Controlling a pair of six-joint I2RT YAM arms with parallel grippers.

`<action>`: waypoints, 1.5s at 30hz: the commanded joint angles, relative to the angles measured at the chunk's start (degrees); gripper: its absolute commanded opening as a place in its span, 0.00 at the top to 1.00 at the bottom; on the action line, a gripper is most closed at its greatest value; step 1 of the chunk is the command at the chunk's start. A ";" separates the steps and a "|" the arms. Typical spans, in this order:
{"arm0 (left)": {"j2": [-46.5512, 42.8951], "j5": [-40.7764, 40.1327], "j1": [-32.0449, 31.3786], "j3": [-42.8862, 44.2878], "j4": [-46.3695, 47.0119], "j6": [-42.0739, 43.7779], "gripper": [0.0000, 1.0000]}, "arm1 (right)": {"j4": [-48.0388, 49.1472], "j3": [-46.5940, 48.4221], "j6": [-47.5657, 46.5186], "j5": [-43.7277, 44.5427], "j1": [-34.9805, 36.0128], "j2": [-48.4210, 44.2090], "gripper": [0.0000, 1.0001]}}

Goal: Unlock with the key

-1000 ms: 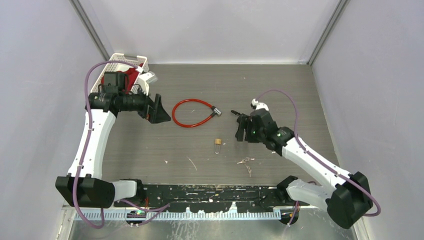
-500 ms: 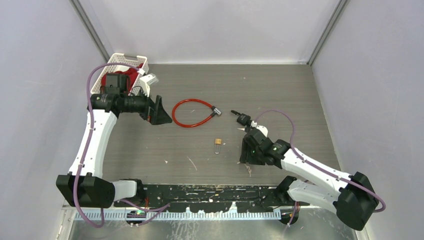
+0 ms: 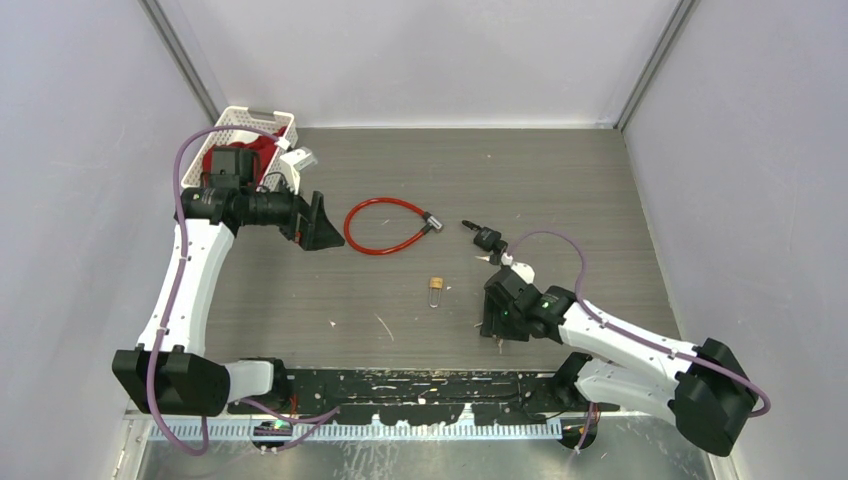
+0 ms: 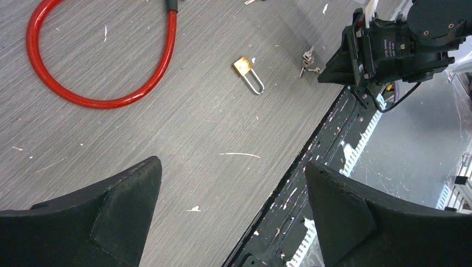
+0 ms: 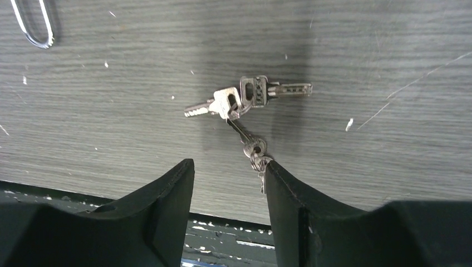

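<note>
my right pincer (image 5: 228, 166) was part open, gripping nothing, low at the table (image 5: 111, 83) near edge. keys (image 5: 239, 100) lay just ahead, blades crosswise along that edge, ring tail back between my fingers. padlock (image 3: 437, 287) off left. left arm (image 3: 190, 270) well apart, right nearer.

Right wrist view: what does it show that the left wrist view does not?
Only the right wrist view: the key bunch close enough to tell two keys fanned apart, its chain beside one finger of the right gripper. Only the left wrist view: the red cable lock, the brass body of the padlock, the open left gripper. Both: key bunch, padlock shackle, right gripper, table.
</note>
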 commanded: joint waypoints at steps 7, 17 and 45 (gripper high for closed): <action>-1.19 1.97 0.19 0.24 1.29 1.30 0.01 | 0.27 0.01 2.55 3.39 2.39 1.91 0.50; -1.82 1.50 0.26 0.09 0.72 2.00 0.01 | 3.44 0.12 0.47 4.78 3.09 7.75 0.69; -1.84 12.91 -6.56 -7.22 -7.11 12.75 0.01 | 17.85 16.93 -21.60 -11.47 3.25 9.17 0.99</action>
